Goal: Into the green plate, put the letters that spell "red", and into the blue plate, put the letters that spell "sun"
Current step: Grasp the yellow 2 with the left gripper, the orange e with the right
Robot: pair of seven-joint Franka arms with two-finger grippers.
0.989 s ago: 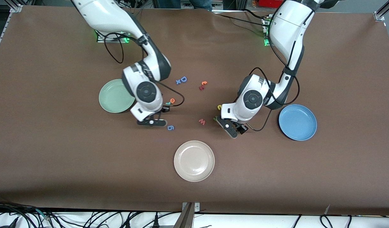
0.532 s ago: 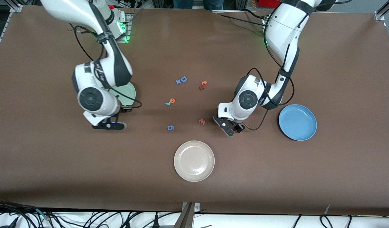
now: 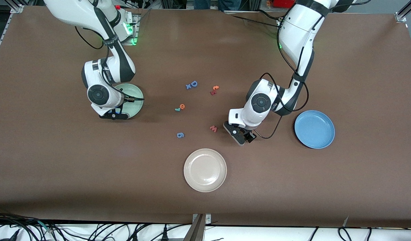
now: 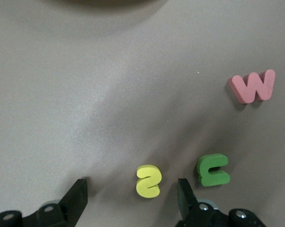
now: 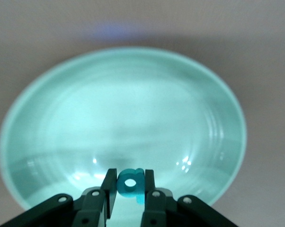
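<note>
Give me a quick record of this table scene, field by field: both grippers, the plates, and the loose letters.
right gripper: shut on the teal d, over the green plate
left gripper: open, low over the table, fingers either side of the yellow s
green n: on the table beside the yellow s
pink w: on the table near the left gripper
blue plate: holds no letters
beige plate: holds no letters
teal r and orange e: on the table, mid-table
blue g: on the table
</note>
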